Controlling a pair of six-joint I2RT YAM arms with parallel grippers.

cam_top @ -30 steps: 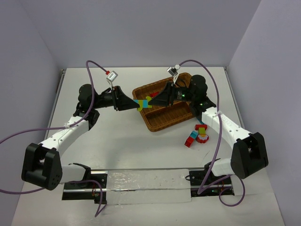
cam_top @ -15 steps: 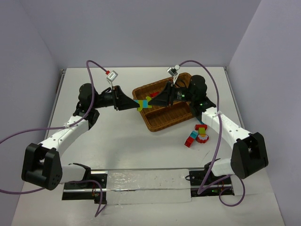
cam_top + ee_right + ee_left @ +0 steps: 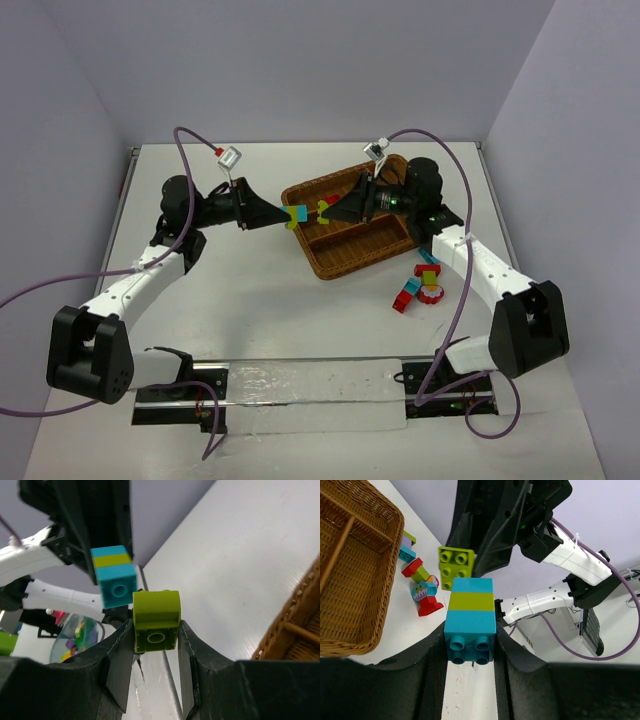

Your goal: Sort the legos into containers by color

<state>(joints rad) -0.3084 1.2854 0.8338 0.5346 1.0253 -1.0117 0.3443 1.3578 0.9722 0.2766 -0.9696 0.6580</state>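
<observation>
- Lilac walls (image 3: 300, 70) close in a white worktop (image 3: 250, 290). Two arms reach over it from the near edge.
- Stack (image 3: 294, 215): cyan, then a yellow-green layer, then cyan again. It is held in the air, over the tray's left edge.
- Left claw (image 3: 283, 216) is clenched on the stack. In its wrist view, the fingers (image 3: 434, 652) press the two sides of the nearest cyan brick, whose studs face that camera.
- Green brick (image 3: 324, 209): a single yellow-green piece, also in the air, over the tray's left edge. The left wrist view shows its four studs (image 3: 456, 567).
- Right claw (image 3: 333, 209) is grasping the green brick. In its wrist view, the fingers (image 3: 120, 652) hold it from either side, with its hollow underside toward that camera.
- From above, a slim gap shows between the stack and the green brick. They face each other, close but apart.
- Tray (image 3: 345, 268): brown wicker with dividers, lying at an angle on the far right half of the worktop. The right arm hides part of its inside, but I can see a red piece in it.
- Loose bricks (image 3: 418, 288) lie on the worktop just off the tray's near right corner. They are red and cyan pieces plus a round red-and-white one. The left wrist view also shows a yellow-green and purple piece among them.
- Purple cables (image 3: 190, 150) arch up from both wrists and trail toward the near edge.
</observation>
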